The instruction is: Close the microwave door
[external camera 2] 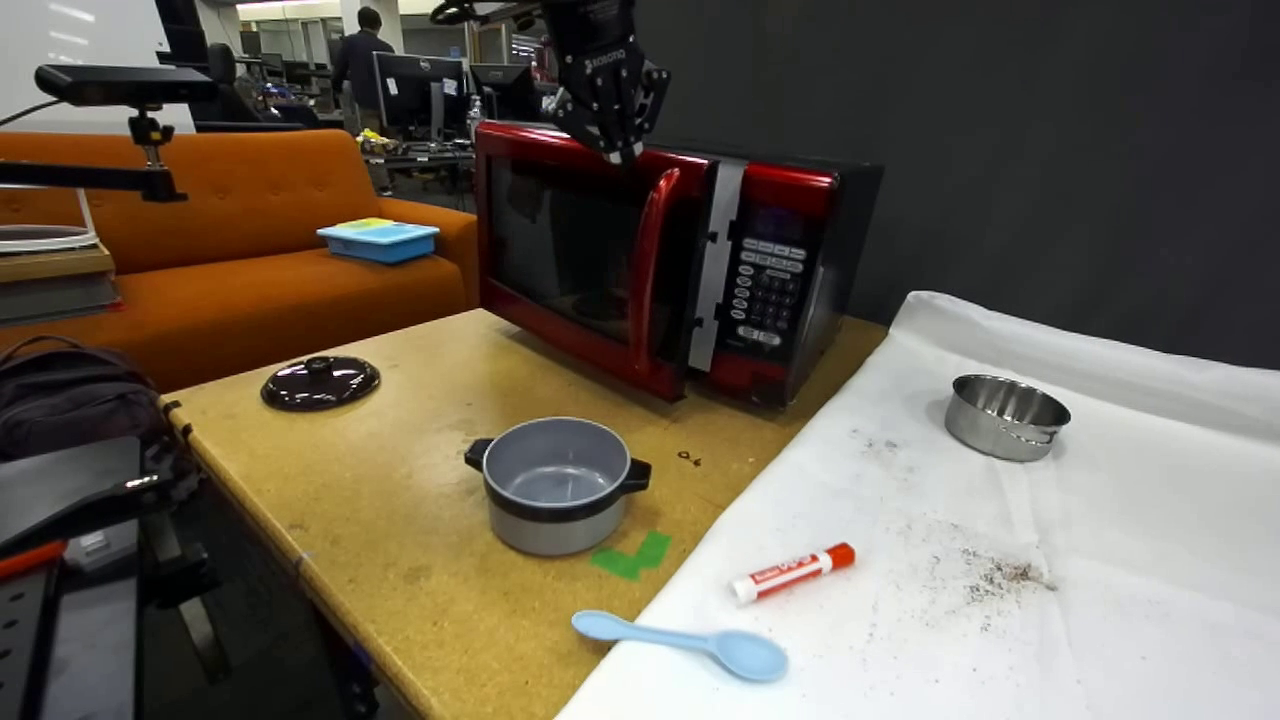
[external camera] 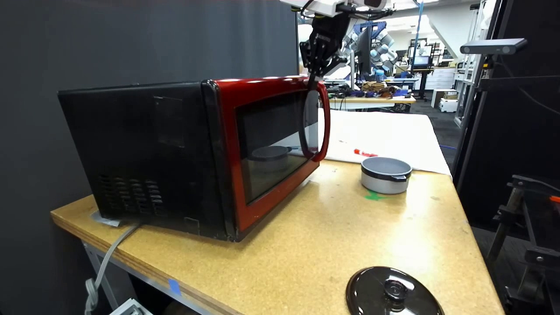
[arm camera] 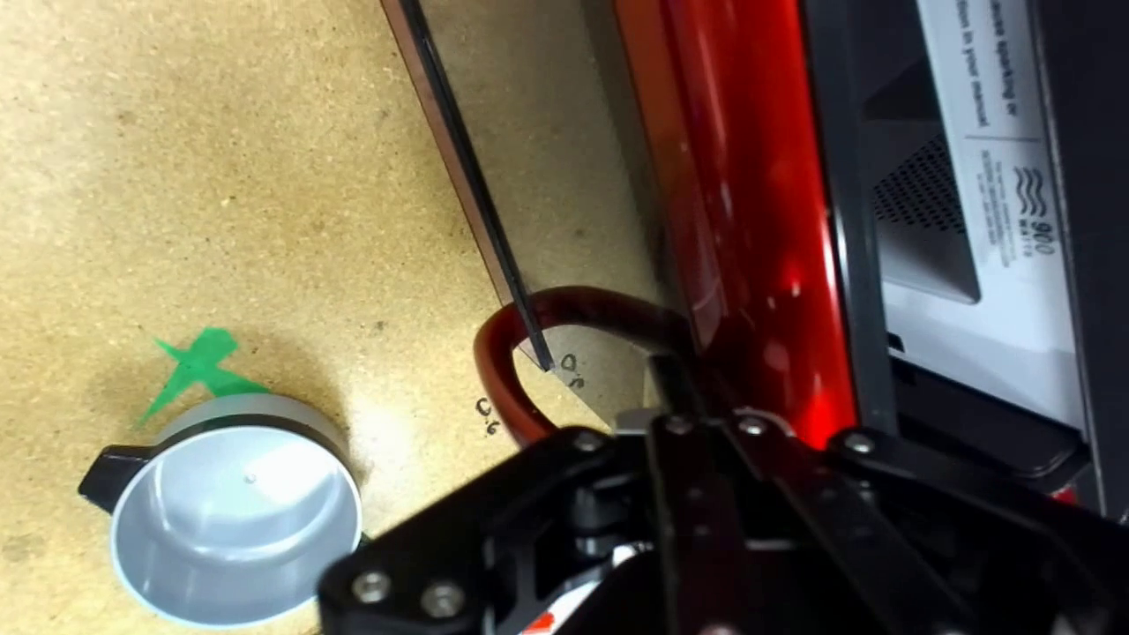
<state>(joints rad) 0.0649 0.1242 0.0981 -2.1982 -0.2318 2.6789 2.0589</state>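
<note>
The microwave (external camera: 144, 153) has a black casing and stands on the wooden table; its casing side also shows in an exterior view (external camera 2: 850, 270). Its red microwave door (external camera: 271, 140) with a dark window stands ajar, as seen in an exterior view (external camera 2: 570, 245). In the wrist view the door (arm camera: 750, 220) has a gap beside it, with the white interior visible. The curved red handle (external camera: 324, 120) is on the door's front. My gripper (external camera: 312, 82) is shut and empty at the door's upper front, close to the handle's top (arm camera: 503, 370). Whether the fingertips (external camera 2: 622, 154) touch the door is unclear.
A grey pot (external camera 2: 558, 530) stands on the table (external camera 2: 400, 480) in front of the microwave. A dark lid (external camera 2: 320, 383) lies near the table edge. A red marker (external camera 2: 795, 573), a blue spoon (external camera 2: 690, 640) and a metal pan (external camera 2: 1005, 420) lie on or by the white sheet.
</note>
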